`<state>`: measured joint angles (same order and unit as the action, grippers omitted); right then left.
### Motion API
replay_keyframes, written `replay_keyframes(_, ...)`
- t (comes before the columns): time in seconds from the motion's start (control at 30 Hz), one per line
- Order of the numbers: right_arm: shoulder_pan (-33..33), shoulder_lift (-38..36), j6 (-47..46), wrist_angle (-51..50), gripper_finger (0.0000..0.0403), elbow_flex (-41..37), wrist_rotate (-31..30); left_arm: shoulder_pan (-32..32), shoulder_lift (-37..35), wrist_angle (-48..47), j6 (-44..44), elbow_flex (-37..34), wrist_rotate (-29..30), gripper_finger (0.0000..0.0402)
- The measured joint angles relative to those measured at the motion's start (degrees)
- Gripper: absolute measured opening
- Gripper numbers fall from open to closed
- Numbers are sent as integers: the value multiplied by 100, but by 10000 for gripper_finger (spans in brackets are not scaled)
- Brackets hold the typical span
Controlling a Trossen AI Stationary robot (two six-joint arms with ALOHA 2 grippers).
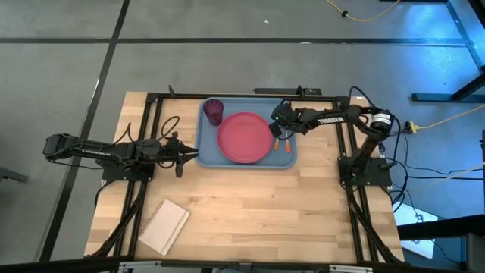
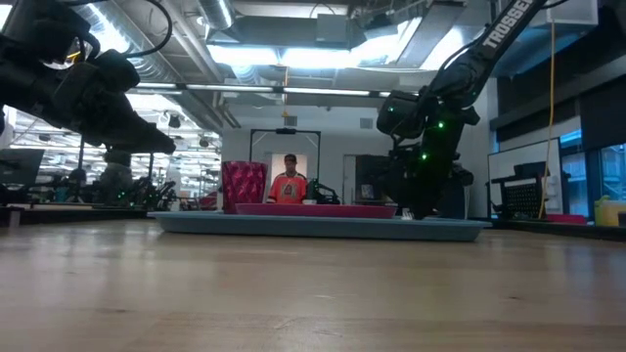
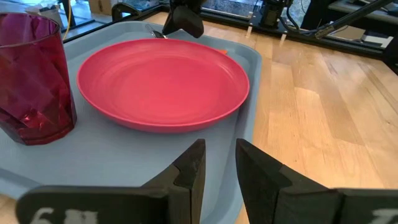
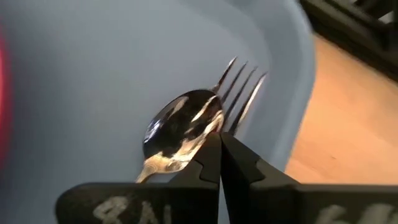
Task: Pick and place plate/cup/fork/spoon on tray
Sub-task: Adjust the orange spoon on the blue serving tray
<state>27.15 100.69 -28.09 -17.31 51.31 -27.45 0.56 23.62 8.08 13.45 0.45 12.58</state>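
The light blue tray (image 1: 208, 155) lies at the table's far middle. On it stand the dark red cup (image 1: 214, 111) at the far left corner and the pink-red plate (image 1: 244, 137) in the middle. The spoon (image 4: 180, 130) and the fork (image 4: 241, 87) lie side by side on the tray's floor right of the plate, their orange handles (image 1: 282, 143) pointing to the near side. My right gripper (image 4: 219, 146) is shut, low over the spoon's bowl. My left gripper (image 3: 219, 168) is slightly open and empty, at the tray's left rim. My right gripper's shut fingertips (image 4: 211, 152) stand at the edge of the spoon's bowl (image 4: 199, 134), coming from above at a slant. The spoon's neck runs off beside the fingers, not between them. I cannot tell whether the tips touch the spoon.
A white spiral notebook (image 1: 165, 225) lies at the near left of the table. The near half of the wooden table (image 1: 265, 212) holds nothing else. A person (image 2: 289, 186) shows far behind the table in the low view.
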Motion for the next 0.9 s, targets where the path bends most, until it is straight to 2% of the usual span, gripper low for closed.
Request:
replay_keyframes(0.53, -3, 45, 174, 383, 6, 4, 158, 0, -1, 0, 7, 0, 0, 82)
replay_keyframes(0.73, -164, 45, 101, 269, 6, 4, -539, 0, -2, 2, 3, 0, 0, 82)
replay_keyframes(0.9, -228, 45, -159, 167, 6, -17, -383, 0, -2, 0, 1, 0, 0, 82)
